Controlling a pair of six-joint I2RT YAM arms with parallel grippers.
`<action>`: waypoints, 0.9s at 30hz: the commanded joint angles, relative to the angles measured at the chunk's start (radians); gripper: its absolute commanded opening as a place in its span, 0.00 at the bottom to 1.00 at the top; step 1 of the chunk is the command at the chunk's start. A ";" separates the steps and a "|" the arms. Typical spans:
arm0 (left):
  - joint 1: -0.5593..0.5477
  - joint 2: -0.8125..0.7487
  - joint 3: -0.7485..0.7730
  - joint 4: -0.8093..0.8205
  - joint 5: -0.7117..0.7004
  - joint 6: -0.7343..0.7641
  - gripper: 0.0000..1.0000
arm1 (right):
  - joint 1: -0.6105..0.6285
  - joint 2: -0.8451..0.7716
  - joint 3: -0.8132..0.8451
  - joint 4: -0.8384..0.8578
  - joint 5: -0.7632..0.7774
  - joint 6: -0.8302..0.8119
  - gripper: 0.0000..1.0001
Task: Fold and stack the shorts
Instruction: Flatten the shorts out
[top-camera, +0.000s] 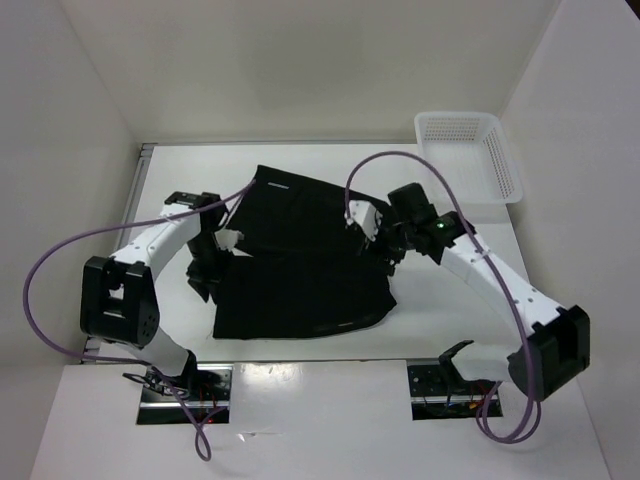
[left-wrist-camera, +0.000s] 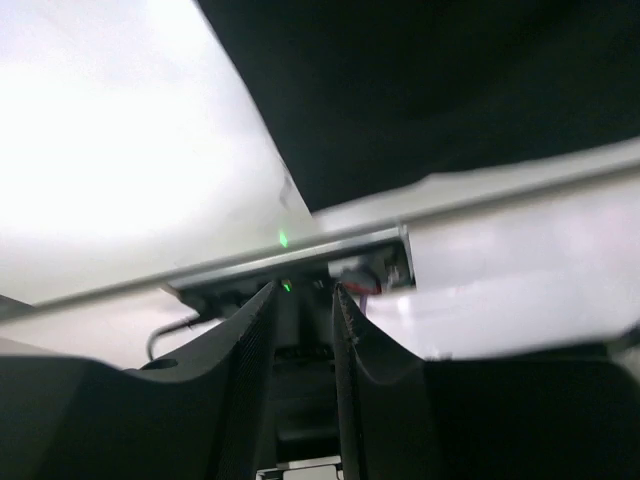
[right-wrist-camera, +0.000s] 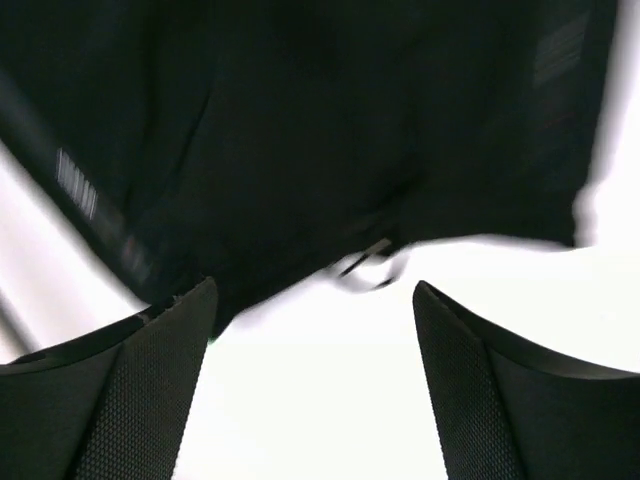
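White table (top-camera: 330, 158) carries the black shorts (top-camera: 300, 270), lying between both tools; left tool (left-wrist-camera: 303, 297) narrowly apart, empty; right tool (right-wrist-camera: 313, 297) wide apart, empty, shorts just ahead.

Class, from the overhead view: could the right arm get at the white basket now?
Probably yes. The right gripper is open and empty at the right edge of the shorts; the white basket sits at the far right corner, only bare table between.
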 joint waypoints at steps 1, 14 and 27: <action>0.041 0.024 0.153 0.075 -0.030 0.003 0.36 | -0.003 -0.057 0.068 0.229 -0.018 0.178 0.79; -0.002 0.560 0.639 0.579 0.009 0.003 0.37 | -0.095 0.633 0.279 0.484 0.180 0.535 0.12; -0.003 0.863 0.829 0.541 -0.013 0.003 0.41 | -0.095 1.056 0.708 0.320 0.439 0.607 0.00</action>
